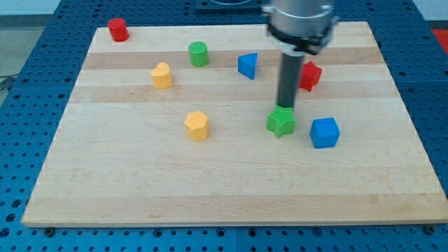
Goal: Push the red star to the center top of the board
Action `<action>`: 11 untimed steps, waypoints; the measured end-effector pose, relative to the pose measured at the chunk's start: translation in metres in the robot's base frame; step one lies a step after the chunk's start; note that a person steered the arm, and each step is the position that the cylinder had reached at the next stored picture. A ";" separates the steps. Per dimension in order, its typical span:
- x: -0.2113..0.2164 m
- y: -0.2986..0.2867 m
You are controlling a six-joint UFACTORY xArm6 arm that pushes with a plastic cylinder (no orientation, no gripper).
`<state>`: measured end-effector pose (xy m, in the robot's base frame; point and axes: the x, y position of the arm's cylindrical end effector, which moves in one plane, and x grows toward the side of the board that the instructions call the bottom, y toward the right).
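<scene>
The red star (pixel 310 75) lies on the wooden board (pixel 231 175) at the view's upper right, partly hidden behind my rod. My tip (pixel 285 107) stands just below and to the left of the red star, touching the top edge of the green star (pixel 281 122). A blue cube (pixel 325 132) lies right of the green star. A blue triangular block (pixel 248 65) lies left of the rod.
A red cylinder (pixel 117 29) sits at the board's top left corner. A green cylinder (pixel 199 54) and a yellow heart-like block (pixel 162 75) lie at upper left. A yellow hexagonal block (pixel 197 125) lies left of centre.
</scene>
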<state>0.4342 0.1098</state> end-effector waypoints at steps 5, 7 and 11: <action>-0.091 0.042; -0.094 -0.007; -0.098 -0.053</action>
<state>0.3367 0.0564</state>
